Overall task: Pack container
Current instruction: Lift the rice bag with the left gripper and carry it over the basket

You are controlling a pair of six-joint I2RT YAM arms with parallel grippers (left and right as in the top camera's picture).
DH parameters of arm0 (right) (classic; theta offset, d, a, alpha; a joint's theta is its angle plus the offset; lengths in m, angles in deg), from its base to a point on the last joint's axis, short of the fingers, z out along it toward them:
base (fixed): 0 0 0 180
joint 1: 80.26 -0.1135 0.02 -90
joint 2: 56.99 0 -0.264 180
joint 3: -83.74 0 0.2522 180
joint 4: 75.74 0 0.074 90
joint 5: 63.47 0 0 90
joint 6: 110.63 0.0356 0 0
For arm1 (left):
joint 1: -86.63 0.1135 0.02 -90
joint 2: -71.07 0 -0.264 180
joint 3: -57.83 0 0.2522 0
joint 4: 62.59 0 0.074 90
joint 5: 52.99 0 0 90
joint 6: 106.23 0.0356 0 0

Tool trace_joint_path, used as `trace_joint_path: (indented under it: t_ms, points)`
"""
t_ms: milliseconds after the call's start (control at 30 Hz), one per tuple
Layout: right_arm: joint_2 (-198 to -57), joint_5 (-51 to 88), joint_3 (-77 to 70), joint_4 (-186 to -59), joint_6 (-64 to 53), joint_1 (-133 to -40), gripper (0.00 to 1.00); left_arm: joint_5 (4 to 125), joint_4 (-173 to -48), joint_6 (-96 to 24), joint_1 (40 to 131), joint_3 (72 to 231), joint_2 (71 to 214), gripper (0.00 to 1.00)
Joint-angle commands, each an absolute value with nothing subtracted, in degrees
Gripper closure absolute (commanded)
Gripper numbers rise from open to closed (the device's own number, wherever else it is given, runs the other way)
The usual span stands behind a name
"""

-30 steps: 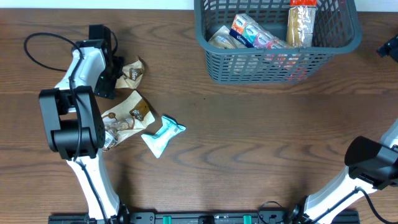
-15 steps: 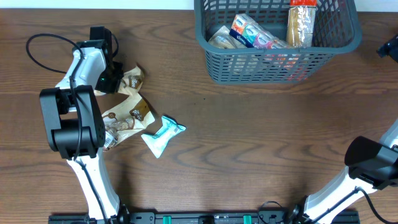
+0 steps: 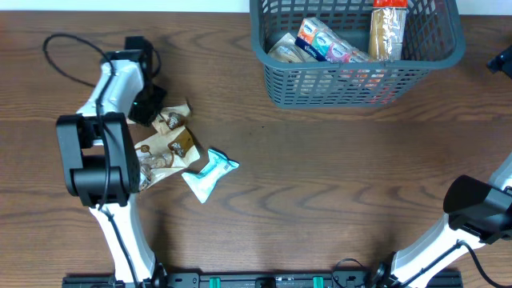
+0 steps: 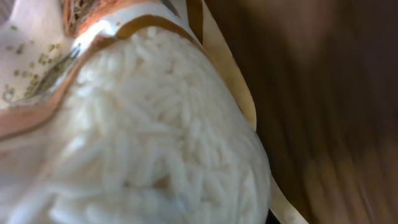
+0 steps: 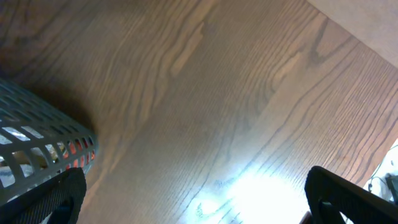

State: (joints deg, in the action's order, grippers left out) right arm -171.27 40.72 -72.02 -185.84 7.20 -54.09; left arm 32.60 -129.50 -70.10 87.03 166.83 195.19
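The container, a grey-blue mesh basket, stands at the table's far edge and holds several snack packets. At the far left, my left gripper is shut on a small beige snack packet, which lies just above the other loose packets. That packet, printed with white rice, fills the left wrist view and hides the fingers. My right gripper stands open over bare wood, to the right of the basket's corner. In the overhead view only a part of it shows at the right edge.
Two more packets lie on the table near the left arm: a beige and brown one and a teal and white one. A black cable loops at the far left. The right arm's base stands at the lower right.
My left gripper has shut on the small beige packet and shifted slightly right and toward the front with it. The right arm has not moved.
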Motion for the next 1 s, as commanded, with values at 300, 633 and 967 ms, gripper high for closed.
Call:
trace_joint_path:
  t_ms: [300, 633, 967]
  points:
    - [-171.27, 41.18, -71.80, -185.75, 6.57, -53.98, 0.01, 19.53, -124.69, -42.49, 68.35, 167.90, 161.75, 0.94]
    - [-171.27, 40.55, -71.69, -186.80, 5.15, -53.98, 0.01, 32.28, -117.17, -48.26, 53.00, 167.90, 154.05, 0.94]
    - [-171.27, 38.67, -71.67, -186.73, 5.00, -53.98, 0.01, 32.36, -102.20, -42.17, 49.57, 167.92, 154.36, 0.94]
